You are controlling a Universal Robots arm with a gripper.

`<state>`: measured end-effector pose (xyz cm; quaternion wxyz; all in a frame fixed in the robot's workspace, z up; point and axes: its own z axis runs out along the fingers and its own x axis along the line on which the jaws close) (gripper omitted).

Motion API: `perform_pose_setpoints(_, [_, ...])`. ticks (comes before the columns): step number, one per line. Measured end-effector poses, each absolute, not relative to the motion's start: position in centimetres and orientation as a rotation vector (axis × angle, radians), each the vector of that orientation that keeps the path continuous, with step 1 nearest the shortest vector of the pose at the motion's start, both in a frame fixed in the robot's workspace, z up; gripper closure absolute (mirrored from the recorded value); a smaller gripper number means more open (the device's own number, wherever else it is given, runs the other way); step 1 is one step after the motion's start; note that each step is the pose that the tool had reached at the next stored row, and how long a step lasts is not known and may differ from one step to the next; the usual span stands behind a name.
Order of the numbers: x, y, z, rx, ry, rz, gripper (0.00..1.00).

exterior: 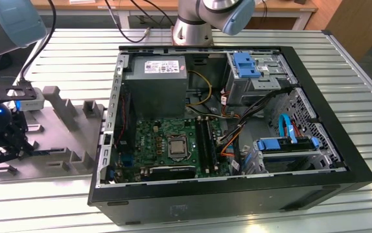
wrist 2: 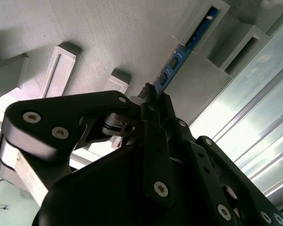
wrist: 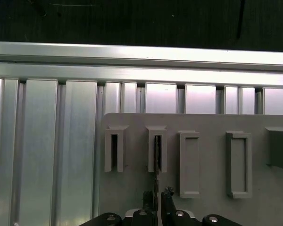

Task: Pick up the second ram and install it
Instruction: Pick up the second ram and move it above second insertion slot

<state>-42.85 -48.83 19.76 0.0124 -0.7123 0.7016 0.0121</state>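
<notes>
While low over the grey holder [wrist 2: 108, 37], claw [wrist 2: 151, 95] tight around the slotted second ram [wrist 2: 177, 61].

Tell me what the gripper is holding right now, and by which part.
The gripper is shut on the second ram, pinching it near one end; the other end sits in a slot of the grey holder.

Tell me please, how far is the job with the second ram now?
Early stage. Done: the hand sits at the grey holder, lined up on the second ram. In hand: nothing lifted; the ram stands in its holder slot in both wrist views. Left: the stick is not yet out of the holder, nor in the motherboard slots inside the open case.
</notes>
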Motion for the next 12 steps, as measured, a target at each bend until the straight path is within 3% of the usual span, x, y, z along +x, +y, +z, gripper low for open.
perform_pose_setpoints(5, [-42.85, -48.83, 19.76, -2.22, 2.187, 0.038, 0.8])
perform_pose_setpoints(6, [-42.85, -48.83, 19.76, -2.22, 2.187, 0.038, 0.87])
perform_pose_setpoints(12, [-42.85, -48.82, 19.76, -2.22, 2.187, 0.038, 0.87])
